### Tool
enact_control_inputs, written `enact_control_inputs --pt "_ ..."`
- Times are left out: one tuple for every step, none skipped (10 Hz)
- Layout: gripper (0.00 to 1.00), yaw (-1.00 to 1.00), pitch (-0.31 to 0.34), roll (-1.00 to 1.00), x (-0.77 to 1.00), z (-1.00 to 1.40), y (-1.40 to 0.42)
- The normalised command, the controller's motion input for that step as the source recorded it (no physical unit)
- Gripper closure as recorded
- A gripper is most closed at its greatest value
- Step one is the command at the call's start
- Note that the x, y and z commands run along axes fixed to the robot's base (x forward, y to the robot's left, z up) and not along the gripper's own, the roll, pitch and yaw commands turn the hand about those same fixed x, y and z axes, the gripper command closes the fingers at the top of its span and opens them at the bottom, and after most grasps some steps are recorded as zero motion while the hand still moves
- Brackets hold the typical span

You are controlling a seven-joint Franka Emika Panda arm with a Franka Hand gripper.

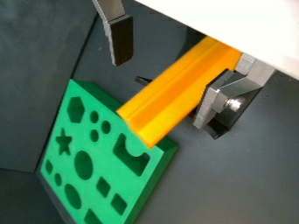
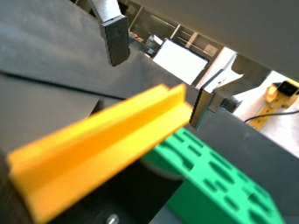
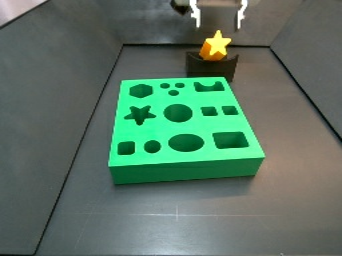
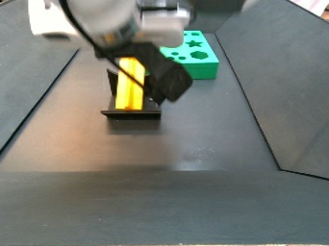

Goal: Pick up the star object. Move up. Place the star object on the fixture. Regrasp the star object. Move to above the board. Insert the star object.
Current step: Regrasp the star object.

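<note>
The star object (image 3: 215, 44) is an orange-yellow ridged bar lying in the recess on top of the dark fixture (image 3: 214, 69), behind the green board (image 3: 181, 131). In a side view my gripper (image 3: 215, 12) hangs just above it, open. In both wrist views the bar (image 1: 176, 91) (image 2: 103, 150) runs between the fingers: it lies close beside one finger (image 1: 218, 101), while the other finger (image 1: 121, 40) stands well clear of it. From the opposite side the gripper (image 4: 149, 65) covers the bar's far end (image 4: 129, 88) over the fixture (image 4: 133, 115).
The board (image 4: 193, 54) has several shaped holes, among them a star hole (image 3: 138, 113). Sloping dark walls (image 3: 67, 90) enclose the floor on both sides.
</note>
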Motion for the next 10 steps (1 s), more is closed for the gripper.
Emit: enact_control_inputs --pt "0.00 -0.03 0.049 0.03 -0.03 0.68 0.02" --pt "0.00 -0.03 0.042 0.02 -0.03 0.43 0.02" --pt "0.00 -0.03 0.039 0.02 -0.03 0.30 0.02" --pt "0.00 0.02 0.058 1.00 0.00 0.73 -1.00" --pt "0.00 0.02 0.057 1.00 0.00 0.70 -1.00" --pt "0.00 0.02 0.049 1.00 -0.02 0.67 -1.00" --pt "0.00 0.02 0.042 1.00 -0.06 0.60 -1.00" --pt "0.00 0.02 0.036 1.00 -0.07 0.39 -0.92" --pt "0.00 0.02 0.034 1.00 -0.04 0.23 -0.74" --pt "0.00 0.02 0.034 1.00 -0.03 0.14 -0.54"
